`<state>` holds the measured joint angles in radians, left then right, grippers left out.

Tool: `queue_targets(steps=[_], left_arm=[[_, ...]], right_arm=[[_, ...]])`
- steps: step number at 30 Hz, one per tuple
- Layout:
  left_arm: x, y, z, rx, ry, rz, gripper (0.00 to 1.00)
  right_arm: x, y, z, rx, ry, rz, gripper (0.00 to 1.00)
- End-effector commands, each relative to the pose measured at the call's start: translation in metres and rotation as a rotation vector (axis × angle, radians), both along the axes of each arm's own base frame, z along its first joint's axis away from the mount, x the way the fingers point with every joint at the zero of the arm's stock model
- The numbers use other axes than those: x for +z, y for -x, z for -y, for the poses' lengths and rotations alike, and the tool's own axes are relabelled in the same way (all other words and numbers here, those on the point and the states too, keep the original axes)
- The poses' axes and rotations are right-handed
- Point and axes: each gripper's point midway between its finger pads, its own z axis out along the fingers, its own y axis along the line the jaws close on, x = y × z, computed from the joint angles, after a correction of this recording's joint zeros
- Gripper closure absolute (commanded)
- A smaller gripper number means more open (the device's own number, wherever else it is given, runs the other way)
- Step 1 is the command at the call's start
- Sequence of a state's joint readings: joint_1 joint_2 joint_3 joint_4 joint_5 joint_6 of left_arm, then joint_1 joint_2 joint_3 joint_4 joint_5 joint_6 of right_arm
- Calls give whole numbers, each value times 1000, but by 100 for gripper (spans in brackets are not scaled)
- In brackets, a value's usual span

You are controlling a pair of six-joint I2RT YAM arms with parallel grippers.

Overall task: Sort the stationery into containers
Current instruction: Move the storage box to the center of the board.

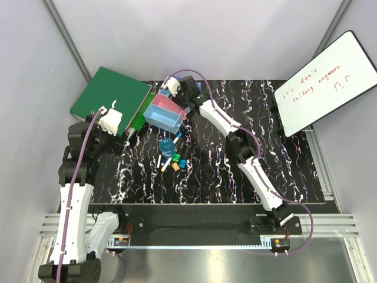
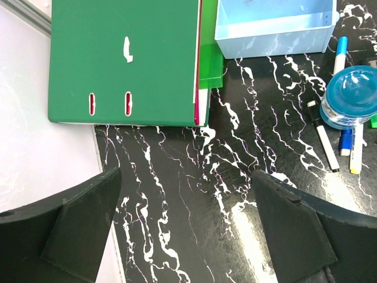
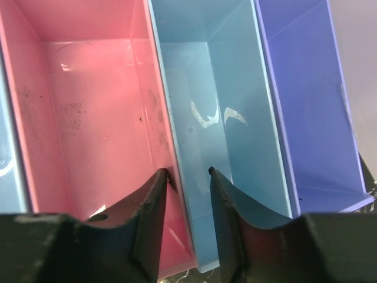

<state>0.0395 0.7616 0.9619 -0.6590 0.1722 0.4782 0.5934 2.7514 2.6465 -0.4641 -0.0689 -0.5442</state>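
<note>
Right wrist: pincer (image 3: pixel 188 172) straddles one wall of containers (image 3: pixel 88 118), near ends hidden.

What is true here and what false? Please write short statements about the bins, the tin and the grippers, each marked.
The right gripper straddles the wall between the pink bin and a light blue bin. True.
The left gripper holds a pen. False: it is open and empty, above the table.
The round blue tin lies inside a bin. False: it stands on the table beside the pens.
The pink bin holds no stationery. True.
</note>
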Motion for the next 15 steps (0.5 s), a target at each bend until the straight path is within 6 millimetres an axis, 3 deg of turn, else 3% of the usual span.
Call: queue_targets(steps=[1, 4, 10, 15], left_arm=[[15, -3, 7, -37, 15, 56, 1], [18, -2, 9, -46, 15, 64, 1], [26, -2, 12, -65, 19, 82, 1], [30, -2, 13, -74, 17, 93, 1]], right_arm=[[22, -13, 1, -71, -43, 64, 69], [24, -12, 10, -124, -44, 48, 88], [19, -2, 26, -243, -70, -28, 99], [27, 9, 43, -399, -137, -93, 100]])
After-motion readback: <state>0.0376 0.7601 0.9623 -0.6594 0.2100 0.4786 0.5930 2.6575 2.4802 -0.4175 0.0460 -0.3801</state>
